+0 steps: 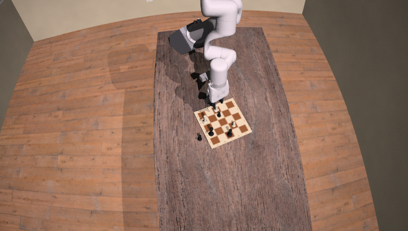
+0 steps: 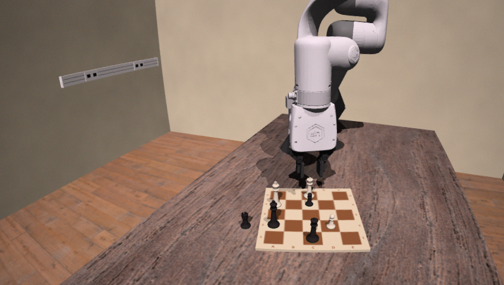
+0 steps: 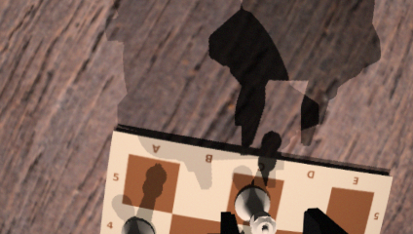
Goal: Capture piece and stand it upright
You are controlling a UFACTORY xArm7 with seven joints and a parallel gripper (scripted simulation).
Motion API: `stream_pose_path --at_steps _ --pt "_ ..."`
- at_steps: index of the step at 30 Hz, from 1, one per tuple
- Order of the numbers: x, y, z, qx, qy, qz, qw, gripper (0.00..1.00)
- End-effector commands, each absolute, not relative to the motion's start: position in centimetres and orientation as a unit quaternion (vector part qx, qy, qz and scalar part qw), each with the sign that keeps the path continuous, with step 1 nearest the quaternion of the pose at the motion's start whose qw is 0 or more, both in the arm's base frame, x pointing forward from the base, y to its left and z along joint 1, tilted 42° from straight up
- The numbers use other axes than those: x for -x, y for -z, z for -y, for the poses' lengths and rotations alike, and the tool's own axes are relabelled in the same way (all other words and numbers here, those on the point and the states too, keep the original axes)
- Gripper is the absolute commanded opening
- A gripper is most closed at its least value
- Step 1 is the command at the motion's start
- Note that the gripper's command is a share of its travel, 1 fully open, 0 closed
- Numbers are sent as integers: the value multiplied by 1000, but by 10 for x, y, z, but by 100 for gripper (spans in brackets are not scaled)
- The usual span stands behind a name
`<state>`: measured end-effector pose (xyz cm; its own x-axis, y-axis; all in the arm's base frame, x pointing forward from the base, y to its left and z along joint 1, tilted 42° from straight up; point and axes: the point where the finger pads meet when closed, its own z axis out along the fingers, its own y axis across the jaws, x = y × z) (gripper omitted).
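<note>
The chessboard (image 2: pixel 312 217) lies on the dark wooden table. My gripper (image 2: pixel 311 178) hangs over its far edge. The fingers are partly open on either side of the head of a white piece (image 2: pixel 309 187) that stands upright on C5. In the wrist view the fingers straddle that piece (image 3: pixel 253 204) with gaps on both sides. A black rook (image 2: pixel 245 220) stands upright on the table, left of the board. It also shows in the top view (image 1: pixel 199 137).
Upright on the board are a tall white piece (image 2: pixel 276 193), a black pawn (image 2: pixel 309 199) just in front of the gripper, two tall black pieces (image 2: pixel 273 214) (image 2: pixel 312 230) and a white pawn (image 2: pixel 331 221). The arm's base (image 1: pixel 185 37) is at the far end of the table.
</note>
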<state>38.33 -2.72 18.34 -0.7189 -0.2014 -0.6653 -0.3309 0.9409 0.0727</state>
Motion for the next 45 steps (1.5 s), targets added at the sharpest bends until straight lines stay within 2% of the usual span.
stream_pose_path --at_steps 1,45 --pt "-384 -184 28 144 -93 -922 347 43" --pt "-397 -168 22 144 -93 -922 347 43"
